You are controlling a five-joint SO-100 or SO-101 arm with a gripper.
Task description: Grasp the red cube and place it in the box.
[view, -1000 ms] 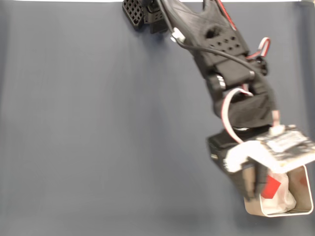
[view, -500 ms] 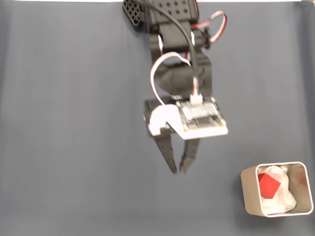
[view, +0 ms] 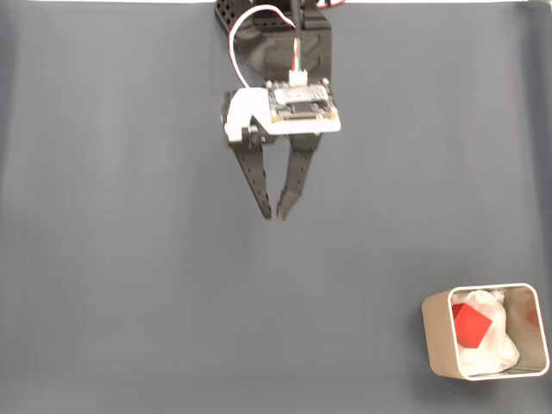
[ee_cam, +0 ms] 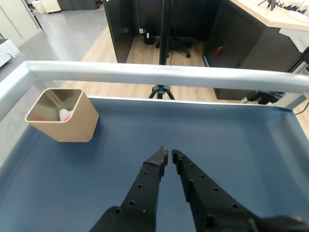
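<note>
Claw (view: pixel 276 216) is nowhere near the drop spot anymore. From the fixed view it's gone from sitting right over the box a second ago, with the red showing beside its fingers, to mid-table half a second ago, and now it hangs up near the top edge of the blue-grey tabletop (view: pixel 121 259), fingertips nearly pressed together with nothing between them. The red cube (view: pixel 471 323) lies inside the box (view: pixel 435 345), on the crumpled white lining, down in the bottom right corner of the tabletop, well apart from the arm. So the drop looks done, and this reads to me as the arm pulling back home.

Wrist view backs that up: claw (ee_cam: pixel 167 155) has its two black fingers almost touching at the tips, empty, pointing out over bare tabletop (ee_cam: pixel 241 135). The box (ee_cam: pixel 63 116) stands at the far left by the metal rail (ee_cam: pixel 169 73). Only a bit of white lining shows inside from this angle, can't pick out the cube here.
</note>
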